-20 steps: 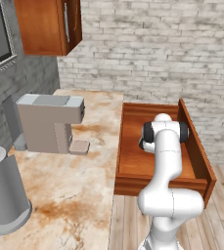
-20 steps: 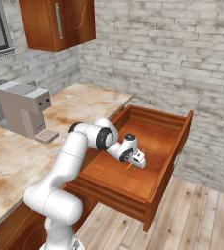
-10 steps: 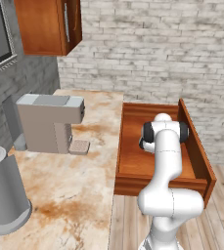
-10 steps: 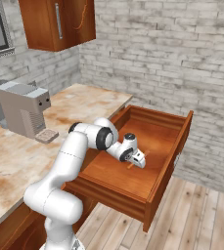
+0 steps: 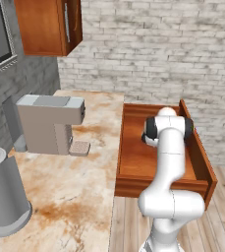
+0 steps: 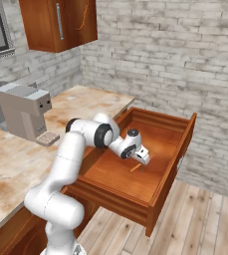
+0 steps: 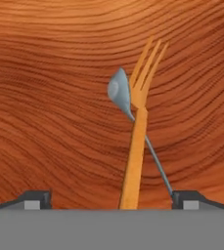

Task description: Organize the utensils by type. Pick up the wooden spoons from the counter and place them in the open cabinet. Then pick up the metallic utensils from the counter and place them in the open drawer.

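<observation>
My gripper (image 7: pixel 111 198) (image 6: pixel 142 156) hangs low inside the open drawer (image 6: pixel 174 158) (image 5: pixel 203 163), jaws spread wide with nothing between them. On the drawer's smooth wood bottom (image 7: pixel 40 93), straight below the hand, lies a thin silver spoon (image 7: pixel 119 91), one of the metallic utensils. Its handle runs toward my right fingertip (image 7: pixel 188 198). Across it rests an orange-brown fork (image 7: pixel 137 139) (image 6: pixel 134 168), tines pointing away from me. In the left base view my own arm hides the hand. The beige marbled counter (image 5: pixel 84 187) (image 6: pixel 16 154) lies left of the drawer. The wooden spoons are out of view.
A grey coffee machine (image 5: pixel 50 123) (image 6: pixel 23 112) stands on the counter, and a grey canister (image 5: pixel 1 197) at its near left corner. A reddish wall cabinet with a silver bar handle (image 5: pixel 45 24) (image 6: pixel 60 22) hangs above. Brick wall behind; wooden floor to the right.
The jaws went from nearly shut to wide open over the drawer bottom, letting go of the utensil they held. The arm has begun to lift.
</observation>
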